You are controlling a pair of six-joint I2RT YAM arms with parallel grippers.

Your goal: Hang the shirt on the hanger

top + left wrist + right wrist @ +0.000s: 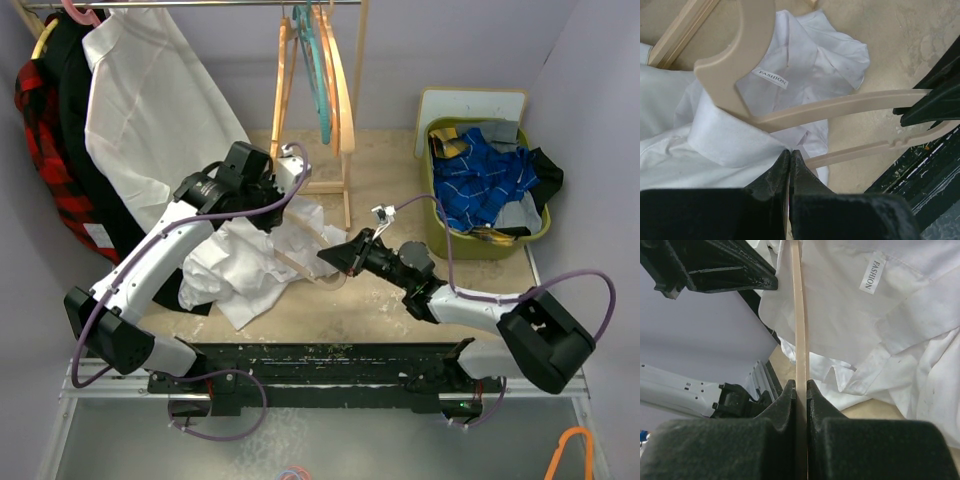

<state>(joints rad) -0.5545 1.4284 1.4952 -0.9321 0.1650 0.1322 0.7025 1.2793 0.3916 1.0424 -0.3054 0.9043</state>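
The wrinkled white shirt (248, 262) lies crumpled on the table in front of the left arm. In the left wrist view its collar and "FASHION" label (771, 77) face up. My left gripper (790, 153) is shut on a fold of the shirt (730, 145) by the collar; in the top view it (272, 207) sits over the shirt's upper part. The pale tan hanger (840, 105) lies across the shirt, its hook (740, 50) over the collar. My right gripper (800, 385) is shut on one end of the hanger (799, 315), also in the top view (335, 258).
A green basket (437, 235) with blue patterned cloth stands at the right. A wooden rack (345, 150) holding teal and wooden hangers stands behind the shirt. A larger smooth white garment (150, 100) and dark and red plaid clothes (40, 110) hang at the back left.
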